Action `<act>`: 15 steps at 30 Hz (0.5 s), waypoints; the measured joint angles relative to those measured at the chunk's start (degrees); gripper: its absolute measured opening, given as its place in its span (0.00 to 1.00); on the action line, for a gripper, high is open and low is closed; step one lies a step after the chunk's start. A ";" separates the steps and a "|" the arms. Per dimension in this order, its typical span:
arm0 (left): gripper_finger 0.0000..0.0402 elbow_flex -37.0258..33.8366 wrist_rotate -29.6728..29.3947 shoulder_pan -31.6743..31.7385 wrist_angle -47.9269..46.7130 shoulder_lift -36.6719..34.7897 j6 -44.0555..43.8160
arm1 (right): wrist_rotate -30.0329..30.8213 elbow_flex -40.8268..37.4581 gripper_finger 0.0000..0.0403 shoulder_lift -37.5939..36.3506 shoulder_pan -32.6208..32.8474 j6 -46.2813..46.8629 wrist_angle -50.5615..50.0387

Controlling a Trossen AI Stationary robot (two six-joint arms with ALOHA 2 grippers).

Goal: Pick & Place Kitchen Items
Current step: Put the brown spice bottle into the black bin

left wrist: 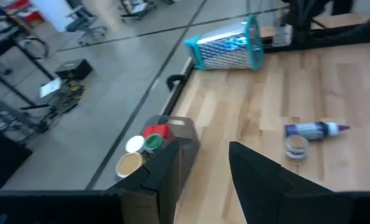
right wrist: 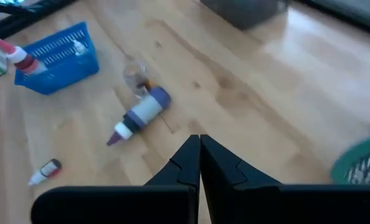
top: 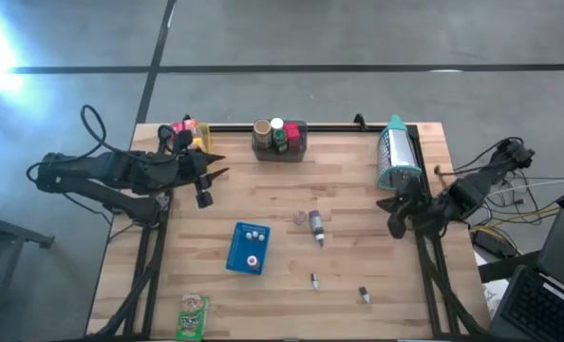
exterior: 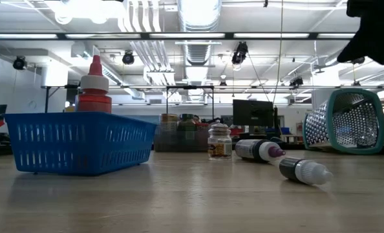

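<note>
The kitchen items lie spread over the wooden table. A purple-capped bottle lies on its side beside a small jar at the middle. Two tiny bottles lie toward the near edge, and a green packet lies near left. A blue tray holds small bottles. My left gripper hovers open over the far left, nothing between its fingers. At the right edge my right gripper hangs shut and empty above the table.
A grey bin with jars stands at the far edge, with yellow and pink packets to its left. A teal-rimmed metal grater lies on its side at far right. Bare wood shows between the tray and the bin.
</note>
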 joint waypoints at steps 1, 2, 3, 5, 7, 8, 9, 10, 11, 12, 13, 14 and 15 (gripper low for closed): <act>0.35 0.00 -1.01 -0.02 0.22 0.00 -0.14 | -0.57 -0.61 0.02 -1.45 -1.57 -3.41 0.83; 0.35 0.00 -2.04 0.01 0.37 0.00 -0.36 | -1.35 -1.04 0.02 -2.70 -3.24 -5.95 0.65; 0.35 0.00 -3.06 0.01 0.46 0.00 -0.79 | -2.13 -1.36 0.02 -3.91 -5.10 -8.04 -0.24; 0.35 0.00 -4.12 0.05 0.47 0.00 -1.74 | -4.05 -1.69 0.02 -6.54 -8.29 -11.98 -1.75; 0.35 0.00 -4.22 0.05 0.49 0.00 -2.43 | -5.88 -2.09 0.02 -9.78 -10.91 -15.83 -2.09; 0.35 0.00 -4.22 0.05 0.47 0.00 -2.63 | -7.01 -2.30 0.02 -11.33 -11.89 -16.99 -1.67; 0.35 0.00 -4.22 0.05 0.47 0.00 -2.63 | -8.53 -2.44 0.02 -12.94 -12.64 -17.89 -1.15; 0.35 0.00 -4.22 0.05 0.47 0.00 -2.60 | -9.16 -2.68 0.02 -14.56 -13.06 -18.40 -0.53; 0.35 0.00 -4.22 0.06 0.47 0.00 -2.41 | -9.47 -2.98 0.02 -16.06 -13.16 -18.38 -0.41; 0.35 0.00 -4.25 0.14 0.47 0.00 -2.06 | -9.51 -3.37 0.02 -17.62 -13.12 -18.15 -0.43; 0.35 0.00 -4.39 0.16 0.47 0.00 -1.73 | -9.37 -3.70 0.02 -19.00 -13.12 -17.84 -0.45; 0.35 0.00 -4.54 0.16 0.45 0.00 -1.67 | -9.05 -3.99 0.02 -20.22 -13.12 -17.75 -0.43; 0.35 0.00 -4.64 0.16 0.45 0.00 -1.67 | -8.86 -4.27 0.02 -21.38 -13.12 -17.75 -0.45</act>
